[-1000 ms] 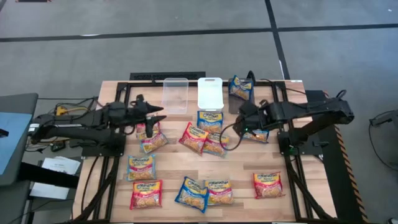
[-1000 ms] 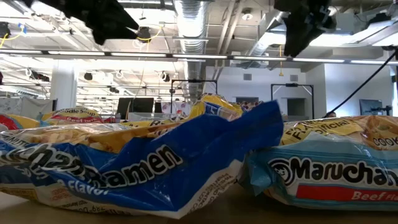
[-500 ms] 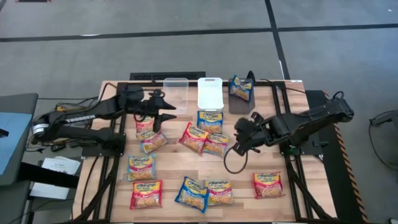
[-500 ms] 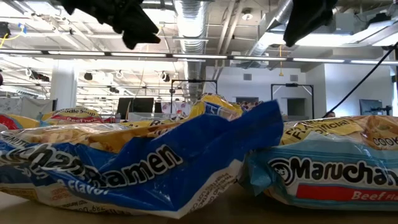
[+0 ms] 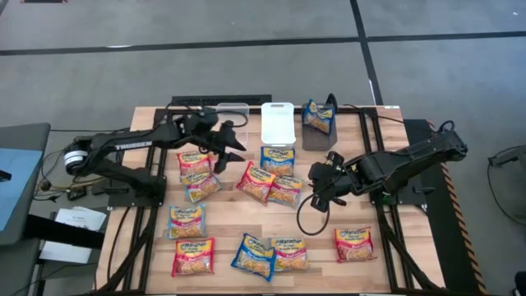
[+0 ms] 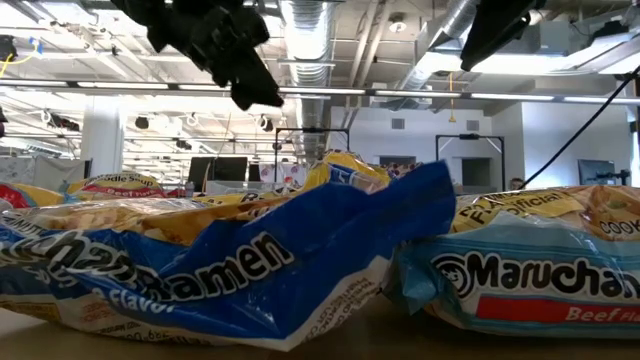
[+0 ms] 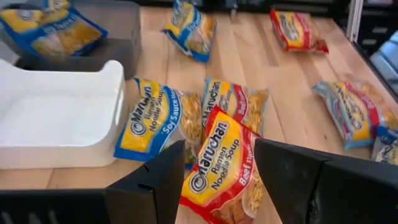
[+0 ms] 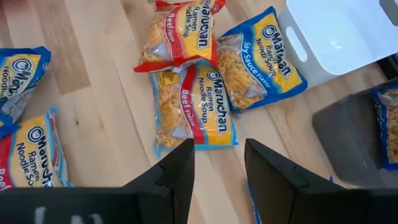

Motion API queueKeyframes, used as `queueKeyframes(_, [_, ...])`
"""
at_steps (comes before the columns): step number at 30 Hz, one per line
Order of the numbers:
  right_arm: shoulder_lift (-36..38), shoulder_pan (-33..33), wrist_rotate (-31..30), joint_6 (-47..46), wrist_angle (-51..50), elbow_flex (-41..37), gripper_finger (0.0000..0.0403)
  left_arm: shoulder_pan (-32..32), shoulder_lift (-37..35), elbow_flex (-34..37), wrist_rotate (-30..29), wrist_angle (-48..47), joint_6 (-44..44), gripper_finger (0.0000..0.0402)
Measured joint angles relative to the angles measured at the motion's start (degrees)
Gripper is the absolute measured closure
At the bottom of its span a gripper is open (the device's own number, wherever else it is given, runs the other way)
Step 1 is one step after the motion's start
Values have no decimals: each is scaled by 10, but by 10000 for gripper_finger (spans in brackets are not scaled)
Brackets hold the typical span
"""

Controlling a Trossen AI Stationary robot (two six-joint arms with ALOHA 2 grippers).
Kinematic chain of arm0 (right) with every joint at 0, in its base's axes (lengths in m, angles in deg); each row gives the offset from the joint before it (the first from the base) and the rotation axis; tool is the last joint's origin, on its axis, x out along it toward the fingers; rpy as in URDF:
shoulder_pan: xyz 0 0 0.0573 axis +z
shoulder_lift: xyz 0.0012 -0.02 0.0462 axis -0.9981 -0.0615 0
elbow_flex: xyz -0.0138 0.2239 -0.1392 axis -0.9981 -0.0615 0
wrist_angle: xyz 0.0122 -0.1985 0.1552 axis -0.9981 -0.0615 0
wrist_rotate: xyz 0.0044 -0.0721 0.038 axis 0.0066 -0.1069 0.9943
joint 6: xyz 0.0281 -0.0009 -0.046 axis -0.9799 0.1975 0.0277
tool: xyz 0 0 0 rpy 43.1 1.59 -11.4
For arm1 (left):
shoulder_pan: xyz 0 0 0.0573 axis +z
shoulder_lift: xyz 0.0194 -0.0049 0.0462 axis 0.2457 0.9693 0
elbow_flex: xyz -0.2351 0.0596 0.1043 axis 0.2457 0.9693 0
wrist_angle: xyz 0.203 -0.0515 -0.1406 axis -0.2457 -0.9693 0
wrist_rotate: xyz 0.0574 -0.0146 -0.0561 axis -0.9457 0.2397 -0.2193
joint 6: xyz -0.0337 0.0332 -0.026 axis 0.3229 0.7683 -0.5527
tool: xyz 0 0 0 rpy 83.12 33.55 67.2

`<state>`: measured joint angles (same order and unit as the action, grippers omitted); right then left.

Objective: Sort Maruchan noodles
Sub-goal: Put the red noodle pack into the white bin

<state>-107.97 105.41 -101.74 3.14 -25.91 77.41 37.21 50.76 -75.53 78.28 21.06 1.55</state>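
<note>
the pale wooden plank table (image 5: 320, 238) carries about a dozen crinkly plastic maruchan noodles (image 5: 279, 185) packets, flat rectangles in blue, red and yellow, scattered from centre to six o'clock. at twelve o'clock stand three bins: a clear bin (image 5: 234, 111), a smooth white bin (image 5: 278, 123) and a dark bin (image 5: 316, 131) holding one blue packet. the left gripper (image 5: 233, 146) hovers at ten o'clock above the packets, jaws apart and empty. the right gripper (image 5: 316, 196) hangs at three o'clock over a blue packet, jaws apart, holding nothing.
</note>
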Motion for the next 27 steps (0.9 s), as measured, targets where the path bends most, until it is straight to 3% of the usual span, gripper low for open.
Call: queueKeyframes(27, [0,0,0,0,-3,1,239,-18,204,-84,39,4,39,219])
